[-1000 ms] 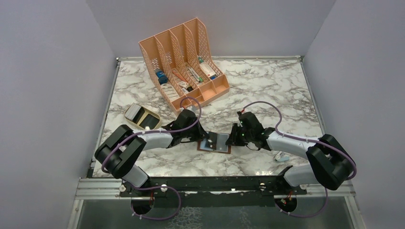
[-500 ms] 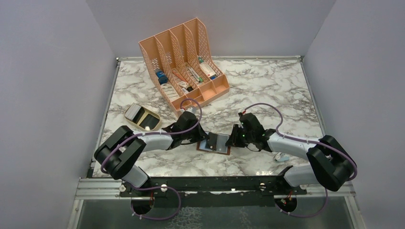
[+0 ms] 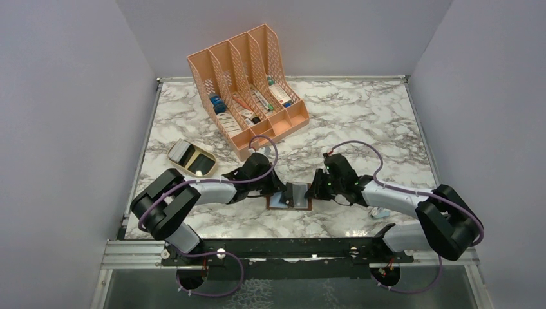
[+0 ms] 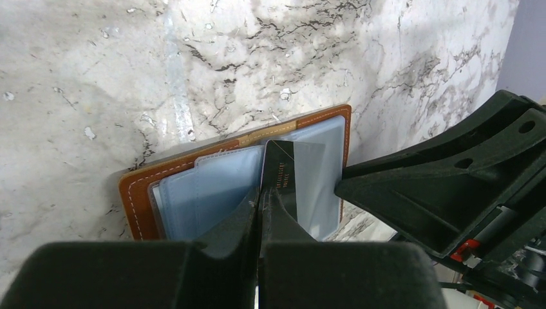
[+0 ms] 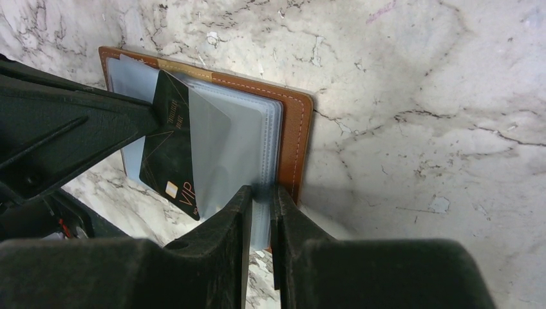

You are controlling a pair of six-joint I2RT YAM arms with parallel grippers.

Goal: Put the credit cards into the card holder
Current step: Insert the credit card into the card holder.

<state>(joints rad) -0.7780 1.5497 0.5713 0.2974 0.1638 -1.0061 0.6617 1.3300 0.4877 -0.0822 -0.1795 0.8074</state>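
The left jaws are pressed tight on a dark credit card (image 4: 281,175), which is gripped by its near edge and held tilted over the open card holder (image 4: 138,193). The card's far edge is tucked under a lifted clear sleeve (image 5: 216,138) — whether it sits inside a pocket or merely beneath the leaf cannot be told. The letters "VIP" are seen on the card in the right wrist view. The right jaws are closed narrowly on the edge of the stacked clear sleeves, at the holder's side nearest that arm, with the brown cover just beside them.

The holder is laid open and flat on the bench (image 3: 360,122), close to the middle of its near edge. It is flanked by the left arm (image 3: 206,191) and the right arm (image 3: 393,196), whose ends meet over it.

A peach slotted organizer (image 3: 248,80), with small items in its slots, is stood toward the far left corner. A small tan-and-black case (image 3: 191,158) is laid near the left edge. A pale bluish thing (image 3: 380,211) is partly hidden beside the right arm — too small to identify.
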